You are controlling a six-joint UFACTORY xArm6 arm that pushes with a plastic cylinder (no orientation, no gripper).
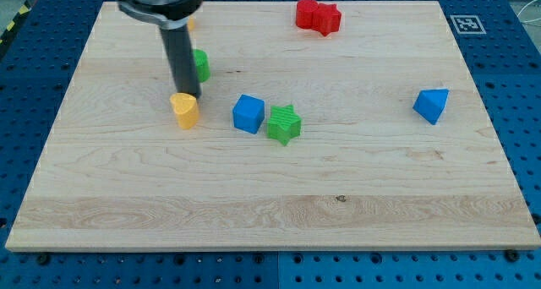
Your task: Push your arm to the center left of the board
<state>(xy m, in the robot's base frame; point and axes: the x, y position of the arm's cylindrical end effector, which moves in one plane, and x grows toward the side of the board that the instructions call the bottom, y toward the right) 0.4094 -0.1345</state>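
Rod, dark and straight, my arm's end: my tip (189,97) stands in the upper left of the frame, low down just behind the yellow heart-like block (184,110). No jaws to spread or press; it grips nothing.

Camera view, contents:
- pale wooden board (270,213);
- green block (201,65), half hidden behind the rod, shape unclear;
- orange block (192,23), nearly all covered;
- blue cube (248,113);
- green star block (284,124);
- red block (318,16);
- blue wedge-like block (431,105).

Progress, as I judge: unfinished; left-centre lies lower and further left.
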